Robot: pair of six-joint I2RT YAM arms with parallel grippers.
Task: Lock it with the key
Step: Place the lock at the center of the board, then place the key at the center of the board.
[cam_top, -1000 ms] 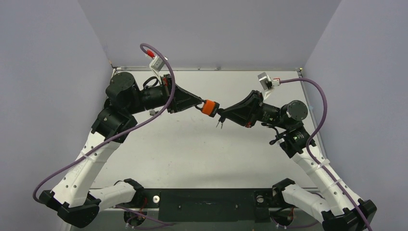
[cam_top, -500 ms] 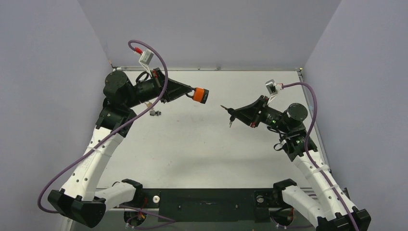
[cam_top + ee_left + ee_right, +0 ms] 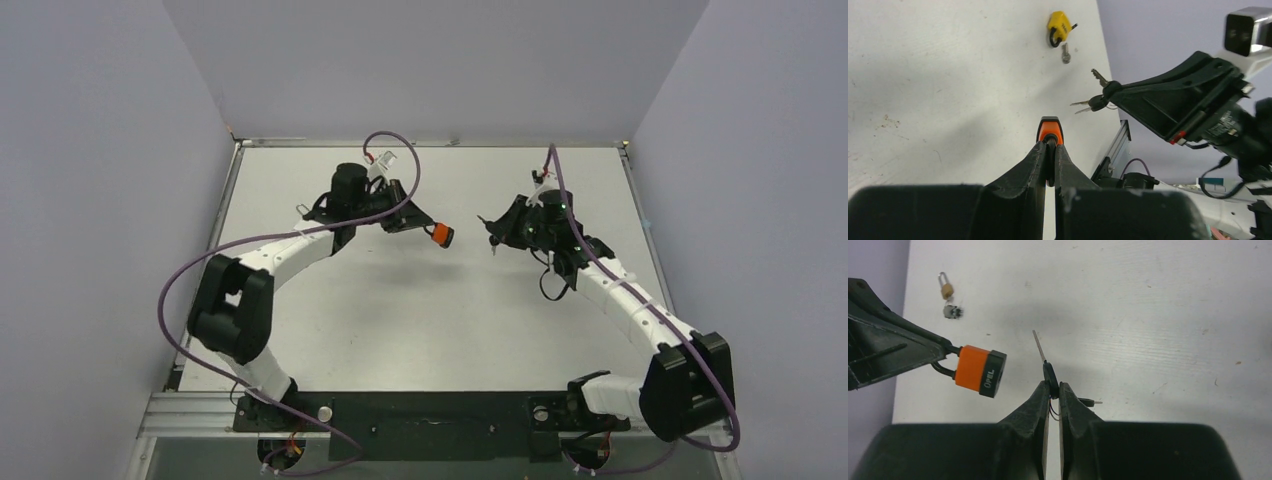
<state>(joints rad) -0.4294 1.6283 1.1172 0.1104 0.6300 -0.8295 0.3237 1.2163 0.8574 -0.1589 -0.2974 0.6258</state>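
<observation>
Left gripper (image 3: 1049, 150) pinching orange padlock (image 3: 980, 371) by shackle | right gripper (image 3: 1052, 386) clamped on key (image 3: 1049, 373) | key at padlock's 3 o'clock, apart

Now apart: padlock (image 3: 440, 236) and key (image 3: 492, 232).

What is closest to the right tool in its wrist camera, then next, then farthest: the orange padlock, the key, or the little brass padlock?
1. The key, pinched in the right tool itself.
2. The orange padlock, just to the left, hanging in the air.
3. The little brass padlock, lying at the far upper left.
</observation>
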